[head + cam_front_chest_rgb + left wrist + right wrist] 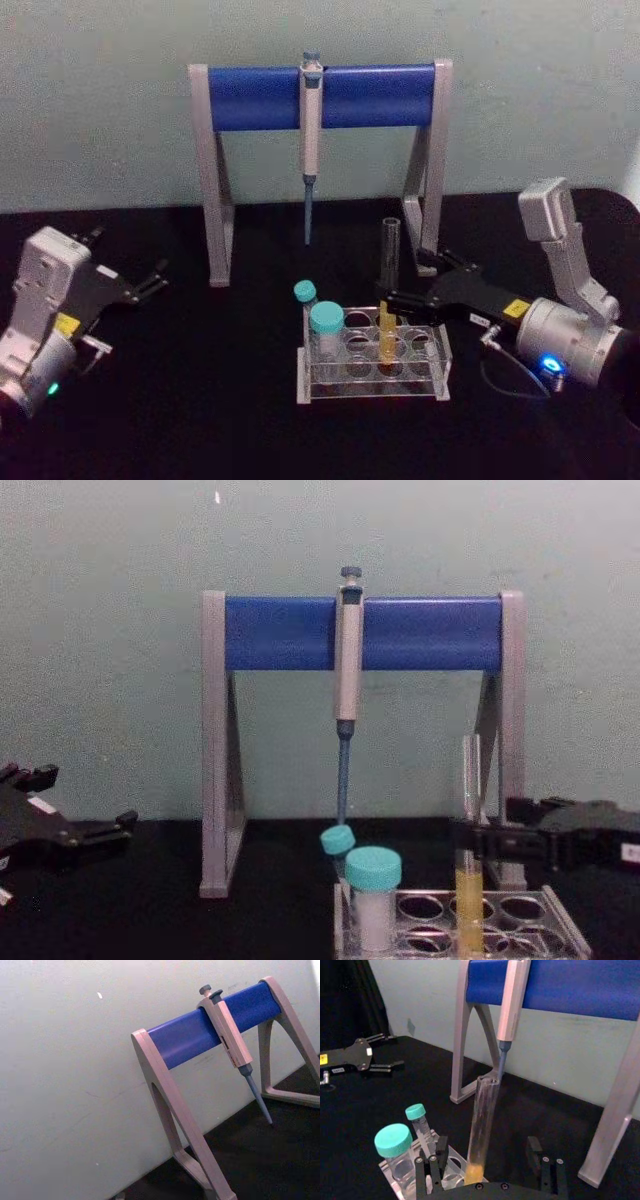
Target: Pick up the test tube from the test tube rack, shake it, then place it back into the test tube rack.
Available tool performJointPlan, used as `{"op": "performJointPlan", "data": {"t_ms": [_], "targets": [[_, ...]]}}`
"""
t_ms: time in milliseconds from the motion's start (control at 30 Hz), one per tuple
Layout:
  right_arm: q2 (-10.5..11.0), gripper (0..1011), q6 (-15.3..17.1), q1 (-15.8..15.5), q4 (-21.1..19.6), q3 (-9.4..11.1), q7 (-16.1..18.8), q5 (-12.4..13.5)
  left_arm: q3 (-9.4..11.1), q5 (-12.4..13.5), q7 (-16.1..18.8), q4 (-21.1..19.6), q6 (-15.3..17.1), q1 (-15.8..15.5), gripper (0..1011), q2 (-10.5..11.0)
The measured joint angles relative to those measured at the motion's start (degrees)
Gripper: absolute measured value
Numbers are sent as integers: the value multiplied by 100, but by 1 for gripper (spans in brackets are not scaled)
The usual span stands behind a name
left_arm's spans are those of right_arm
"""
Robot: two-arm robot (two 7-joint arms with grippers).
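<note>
The test tube (388, 262) stands upright in a hole of the clear test tube rack (370, 386) on the black table, with yellow liquid at its bottom. My right gripper (402, 282) reaches in from the right at mid-tube height. In the right wrist view the test tube (482, 1120) rises between the two fingers of this gripper (490, 1172), which is open and not pressing on it. The chest view shows the tube (469, 810) in the rack (520, 920) with the right gripper (490, 830) beside it. My left gripper (158, 278) rests open at the far left.
Two teal-capped vials, one large (327, 322) and one small (305, 293), stand in the rack's left part. Behind the rack is a grey-and-blue stand (250, 97) with a pipette (311, 130) hanging from it, tip pointing down near the tube's top.
</note>
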Motion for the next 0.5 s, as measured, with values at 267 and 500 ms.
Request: {"op": "performJointPlan", "data": {"t_ms": [267,500], "targets": [[-120,1000,40,263,304,-116,134,42,0,0,0,0,0,0,1010,0],[-238,1000,72,437,549,-157,209,191,0,0,0,0,0,0,1010,0]]}}
